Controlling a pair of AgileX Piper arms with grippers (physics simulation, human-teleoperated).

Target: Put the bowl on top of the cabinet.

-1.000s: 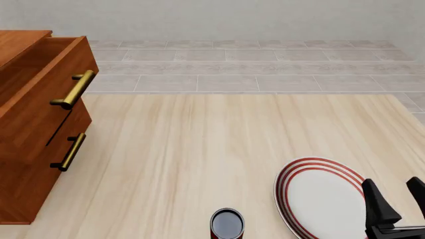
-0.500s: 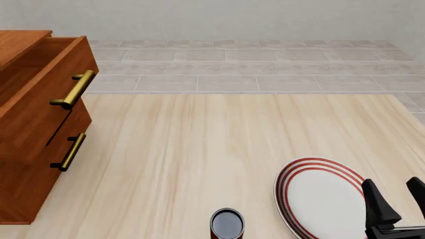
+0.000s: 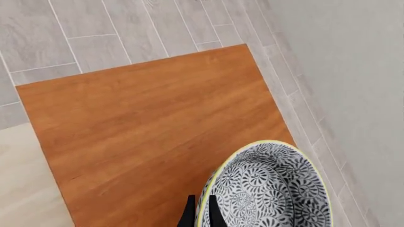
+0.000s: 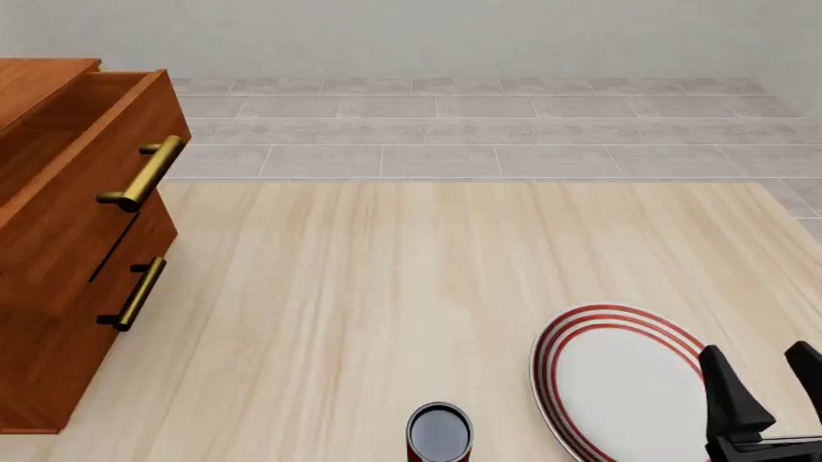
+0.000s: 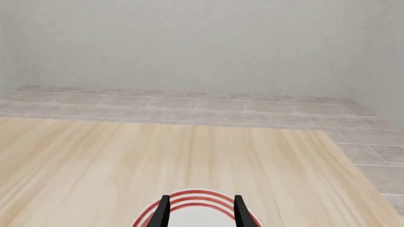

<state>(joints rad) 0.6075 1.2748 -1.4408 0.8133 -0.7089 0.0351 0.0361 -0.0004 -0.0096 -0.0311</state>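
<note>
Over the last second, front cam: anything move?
Nothing visibly changed. The right gripper hangs open at the same spot beside the plate; the can and the cabinet sit as they were. The left gripper and the bowl are outside the front view throughout.

Bowl (image 3: 268,189): dense blue-grey and white floral pattern, pale yellowish rim. Cabinet (image 4: 64,231): reddish-brown wood, brass bar handles (image 4: 141,173); plate (image 4: 617,380) white with red rings, can (image 4: 440,433) dark red. Table (image 4: 385,289) pale beige woodgrain, floor (image 4: 488,125) grey tiles.
</note>
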